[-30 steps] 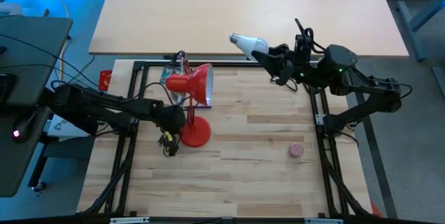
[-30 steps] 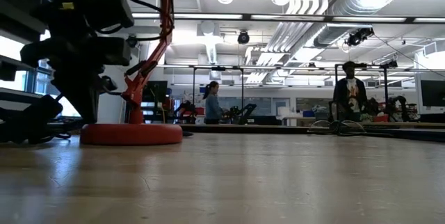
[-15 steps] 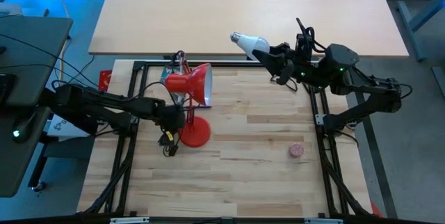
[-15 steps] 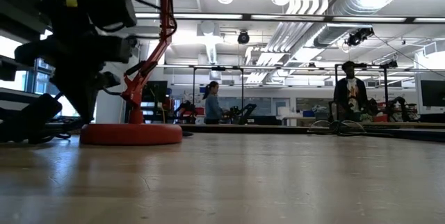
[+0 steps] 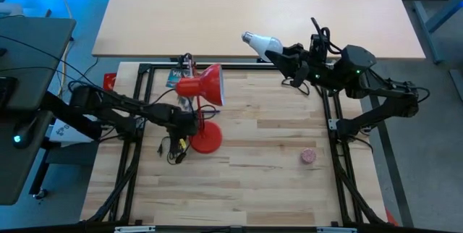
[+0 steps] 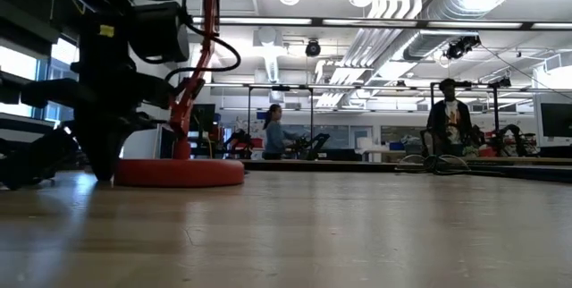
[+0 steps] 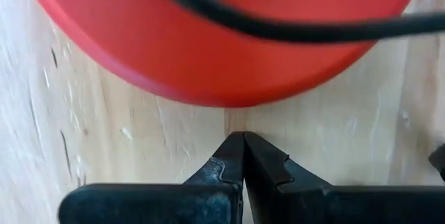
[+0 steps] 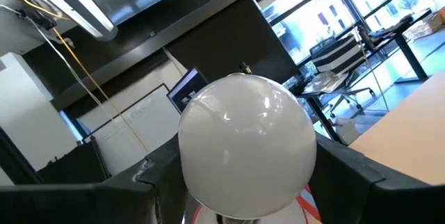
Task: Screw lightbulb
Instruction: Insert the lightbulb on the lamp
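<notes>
The red lamp stands on its round base (image 5: pixel 206 140) at the table's left, its shade (image 5: pixel 207 85) above it and facing right. My left gripper (image 5: pixel 187 123) is shut and low at the table, left of the base. In the left wrist view its tips (image 7: pixel 243 140) stop just short of the base's rim (image 7: pixel 222 99), with bare wood between. My right gripper (image 5: pixel 275 51) holds the white lightbulb (image 5: pixel 262 43), high over the table's far edge. The bulb's silver screw base (image 5: pixel 246 37) points away from the gripper, toward the far left. My right gripper pinches the bulb's white glass globe (image 8: pixel 243 147) between its two fingers (image 8: pixel 142 179), one on each side. The fingers come level from the table's right. The bulb is lifted clear, lying about level, with its screw base at the far end from the fingers.
A small pink ball (image 5: pixel 309 155) lies on the wood at the right. A black cable (image 7: pixel 278 26) runs over the lamp base. A black metal frame (image 5: pixel 141 103) borders the table. In the low view, people stand in the room behind (image 6: pixel 447 118).
My left gripper has gone down to the table and a little toward the right edge, at the lamp base. The lamp has slid a little toward the right edge, still upright.
</notes>
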`<action>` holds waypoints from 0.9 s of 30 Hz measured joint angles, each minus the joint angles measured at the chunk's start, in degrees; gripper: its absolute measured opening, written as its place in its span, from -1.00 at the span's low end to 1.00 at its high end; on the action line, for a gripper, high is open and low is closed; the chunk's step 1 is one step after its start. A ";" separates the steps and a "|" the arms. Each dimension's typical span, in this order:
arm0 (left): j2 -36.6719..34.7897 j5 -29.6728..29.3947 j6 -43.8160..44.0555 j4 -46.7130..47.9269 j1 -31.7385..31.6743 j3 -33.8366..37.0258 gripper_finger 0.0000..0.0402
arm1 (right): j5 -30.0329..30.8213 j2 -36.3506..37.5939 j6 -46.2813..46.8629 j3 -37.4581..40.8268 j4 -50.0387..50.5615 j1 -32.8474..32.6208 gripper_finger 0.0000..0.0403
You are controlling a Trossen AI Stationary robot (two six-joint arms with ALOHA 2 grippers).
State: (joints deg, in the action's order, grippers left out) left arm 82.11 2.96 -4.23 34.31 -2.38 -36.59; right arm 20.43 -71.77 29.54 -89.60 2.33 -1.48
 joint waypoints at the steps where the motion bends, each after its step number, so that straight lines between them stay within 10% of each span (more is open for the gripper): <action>1: 0.06 -0.24 -0.77 -0.51 -0.10 -0.19 -1.00 | 0.00 -0.02 0.00 0.00 0.02 -0.02 0.13; 27: 9.99 -1.03 7.52 -26.96 -1.22 -3.37 -1.00 | 0.63 4.31 -3.76 0.00 -0.44 -0.02 0.13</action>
State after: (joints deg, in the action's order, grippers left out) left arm 92.11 1.93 3.29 7.35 -3.60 -39.96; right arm 21.06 -67.46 25.78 -89.60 1.89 -1.50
